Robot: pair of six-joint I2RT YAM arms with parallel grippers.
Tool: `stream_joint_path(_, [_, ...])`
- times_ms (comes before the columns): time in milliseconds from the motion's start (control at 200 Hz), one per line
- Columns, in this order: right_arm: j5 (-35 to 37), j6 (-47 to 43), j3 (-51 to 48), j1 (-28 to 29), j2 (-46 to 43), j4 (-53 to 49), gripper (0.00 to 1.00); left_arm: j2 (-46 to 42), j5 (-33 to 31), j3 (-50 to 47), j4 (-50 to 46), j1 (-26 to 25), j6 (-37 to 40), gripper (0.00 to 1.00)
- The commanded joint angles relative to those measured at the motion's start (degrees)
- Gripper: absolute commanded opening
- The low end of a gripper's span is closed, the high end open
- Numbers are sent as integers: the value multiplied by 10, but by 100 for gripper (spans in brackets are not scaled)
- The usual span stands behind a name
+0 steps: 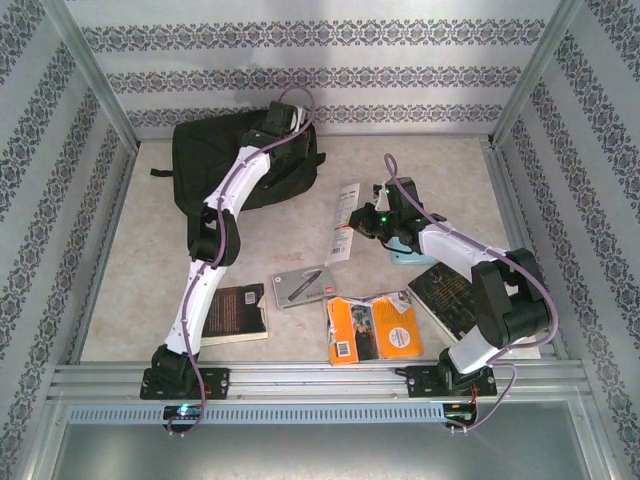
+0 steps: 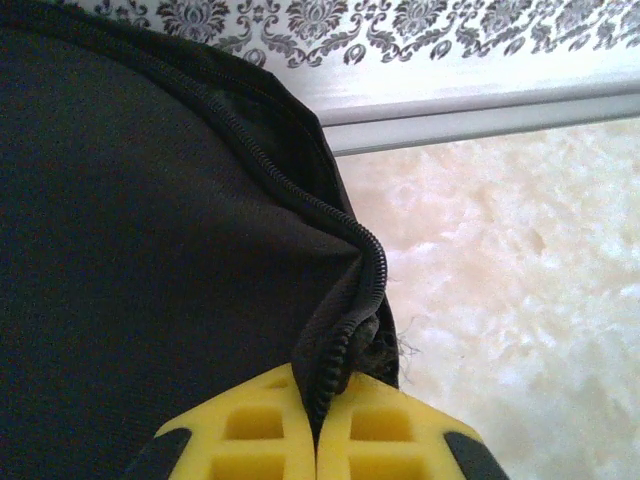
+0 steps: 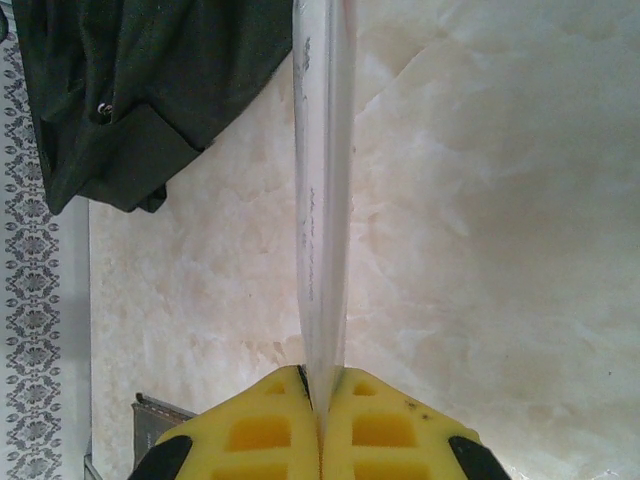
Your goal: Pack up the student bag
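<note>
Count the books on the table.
3: one dark book by the left arm's base, an orange book at front centre, a second dark book partly under the right arm. More may be hidden inside the student bag.

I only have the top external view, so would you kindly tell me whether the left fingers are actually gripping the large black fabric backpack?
Observer: Yes. The yellow left fingers are pinched shut on the large black fabric backpack, right at its zipper seam.
Operator: Thank you. And what exactly is the right arm holding?
Observer: The right fingers are shut on a thin white flat packet, which is seen edge-on above the table.
</note>
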Motion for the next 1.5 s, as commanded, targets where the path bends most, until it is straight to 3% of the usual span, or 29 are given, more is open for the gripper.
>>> stream_joint_path(0, [17,-22,12,4,-27,1,0,-25,22,13,0,2,-19,0])
stream_joint_path(235, [65,-47,13,3,-104,-17,0,-119,54,11,-103,-13,-49,0])
stream_joint_path(395, [50,-21,12,-2,-135,-2,0,-193,19,-16,-175,-45,-45,0])
stream_joint_path(500, [20,11,13,-4,-137,20,0,-266,-8,-110,-158,-62,-41,0])
stream_joint_path(710, [-44,76,23,-12,-125,51,0,-444,-20,-396,-8,-66,-66,0])
stream_joint_path(914, [-94,92,30,-14,-129,33,0,-518,-20,-503,13,-66,-63,0])
stream_joint_path(1054, [-150,137,51,-17,-92,28,0,-557,-17,-563,55,-63,-66,0])
stream_joint_path(1189, [-228,221,91,-16,-2,41,0,-579,-17,-590,83,-60,-61,0])
stream_joint_path(1494, [-215,312,169,-11,129,80,0,-594,10,-611,102,-56,-51,0])
